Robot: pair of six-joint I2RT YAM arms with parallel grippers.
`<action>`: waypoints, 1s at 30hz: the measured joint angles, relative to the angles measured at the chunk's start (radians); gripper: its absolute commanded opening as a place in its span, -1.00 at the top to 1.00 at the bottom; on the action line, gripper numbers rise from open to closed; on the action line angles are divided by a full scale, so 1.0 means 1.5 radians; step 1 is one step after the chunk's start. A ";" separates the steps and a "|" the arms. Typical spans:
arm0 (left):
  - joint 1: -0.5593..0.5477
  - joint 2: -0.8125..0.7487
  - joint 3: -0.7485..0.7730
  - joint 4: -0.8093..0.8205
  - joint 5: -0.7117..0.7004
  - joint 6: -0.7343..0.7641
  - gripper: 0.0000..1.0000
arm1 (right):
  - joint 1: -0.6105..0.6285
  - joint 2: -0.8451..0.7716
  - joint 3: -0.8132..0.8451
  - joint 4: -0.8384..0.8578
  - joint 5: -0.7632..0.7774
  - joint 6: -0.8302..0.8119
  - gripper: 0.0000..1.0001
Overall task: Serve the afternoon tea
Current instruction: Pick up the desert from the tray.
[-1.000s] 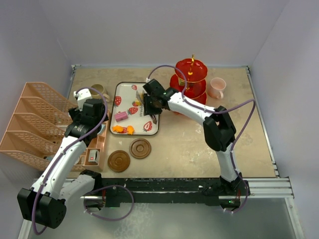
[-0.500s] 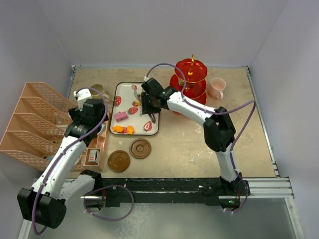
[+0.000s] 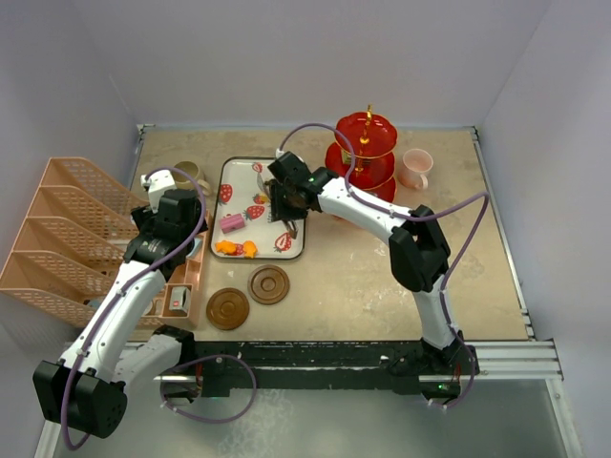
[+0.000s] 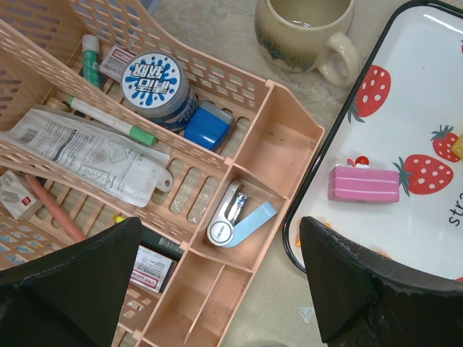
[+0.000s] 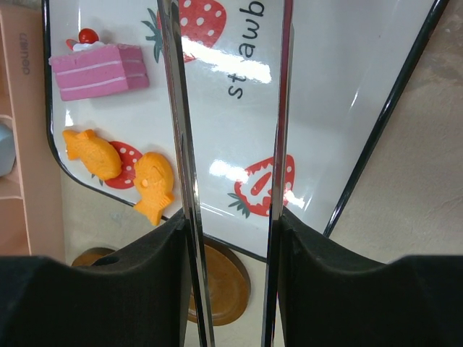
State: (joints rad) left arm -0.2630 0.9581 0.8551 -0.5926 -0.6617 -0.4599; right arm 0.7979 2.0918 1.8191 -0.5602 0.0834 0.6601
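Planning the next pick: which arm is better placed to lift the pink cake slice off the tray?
Right. The right gripper holds the tweezers over the tray, blades apart beside the pink cake slice. The left gripper hangs open and empty above the peach organizer.

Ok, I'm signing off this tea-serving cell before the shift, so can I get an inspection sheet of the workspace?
Surface: beige tabletop, no spills seen.
Job's things: red tiered stand and pink mug back right; olive mug left of the tray; two coasters in front; pink cake and orange fish sweets on the tray.
Clutter: peach organiser with stationery, far left.
Grippers: left gripper open above the organiser; right gripper partly open, holding tweezers over the tray.
Cables: purple cables loop along both arms.
Surroundings: plain white walls.
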 measured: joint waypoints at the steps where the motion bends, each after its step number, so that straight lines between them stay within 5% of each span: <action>1: 0.000 0.000 0.000 0.000 0.000 0.000 -0.74 | 0.000 0.000 0.000 -0.002 0.003 0.001 0.07; 30: 0.000 -0.001 0.000 0.000 0.000 0.000 -0.75 | 0.008 0.054 0.026 -0.012 -0.014 -0.001 0.06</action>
State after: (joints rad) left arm -0.2630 0.9573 0.8551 -0.5922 -0.6621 -0.4599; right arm 0.8101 2.1723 1.8580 -0.5789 0.0624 0.6586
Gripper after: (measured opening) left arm 0.873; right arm 0.471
